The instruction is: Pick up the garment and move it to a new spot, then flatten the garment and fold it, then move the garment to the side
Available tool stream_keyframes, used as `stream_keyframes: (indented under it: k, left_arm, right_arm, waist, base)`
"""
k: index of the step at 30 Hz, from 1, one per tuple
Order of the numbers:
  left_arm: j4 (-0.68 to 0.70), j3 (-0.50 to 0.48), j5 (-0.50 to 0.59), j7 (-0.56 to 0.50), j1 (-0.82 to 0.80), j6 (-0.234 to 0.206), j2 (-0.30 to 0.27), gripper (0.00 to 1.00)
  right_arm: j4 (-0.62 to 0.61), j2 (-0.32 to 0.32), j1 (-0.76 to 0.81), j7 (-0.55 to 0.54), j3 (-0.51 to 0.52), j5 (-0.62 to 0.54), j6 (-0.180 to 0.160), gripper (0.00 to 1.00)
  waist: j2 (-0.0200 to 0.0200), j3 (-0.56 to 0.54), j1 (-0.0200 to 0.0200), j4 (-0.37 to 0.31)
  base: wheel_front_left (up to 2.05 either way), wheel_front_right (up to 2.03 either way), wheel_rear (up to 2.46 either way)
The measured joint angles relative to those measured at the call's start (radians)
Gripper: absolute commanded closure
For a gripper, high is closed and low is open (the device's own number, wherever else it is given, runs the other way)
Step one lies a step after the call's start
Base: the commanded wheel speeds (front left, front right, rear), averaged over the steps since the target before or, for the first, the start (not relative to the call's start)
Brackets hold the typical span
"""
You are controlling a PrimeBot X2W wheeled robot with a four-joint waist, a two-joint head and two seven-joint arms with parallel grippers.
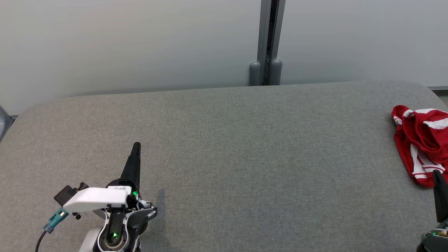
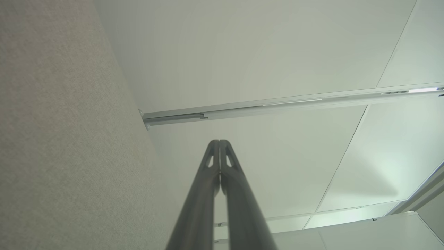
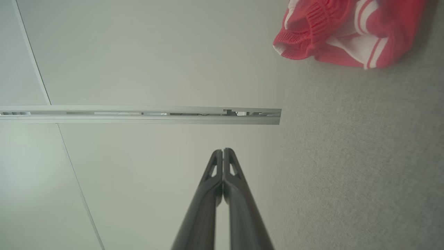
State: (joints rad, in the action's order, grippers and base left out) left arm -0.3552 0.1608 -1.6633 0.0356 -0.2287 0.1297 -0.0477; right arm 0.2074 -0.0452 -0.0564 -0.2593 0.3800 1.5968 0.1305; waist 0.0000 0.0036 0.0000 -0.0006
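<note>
Garment (image 1: 420, 140) is lying crumpled at the right edge of the table (image 1: 224, 157), likely soft and light; a raised fold is offering the best hold; left gripper (image 1: 137, 145) and right gripper (image 1: 437, 174) are sitting closed, empty

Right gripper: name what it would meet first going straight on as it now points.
Likely the wall behind the table. The right gripper points past the red garment, which lies beside its line; depth is unclear, so it may brush it.
</note>
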Motion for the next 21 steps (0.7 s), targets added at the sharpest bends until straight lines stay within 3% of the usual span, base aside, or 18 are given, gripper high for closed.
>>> stream_keyframes:
  k: [21]
  left_arm:
    - [0.000,0.000,0.000,0.000,0.000,0.000,0.000,1.00]
  right_arm:
    - [0.000,0.000,0.000,0.000,0.000,0.000,0.000,1.00]
  waist:
    - [0.0000,0.000,0.0000,0.000]
  base:
    - [0.00,0.00,0.00]
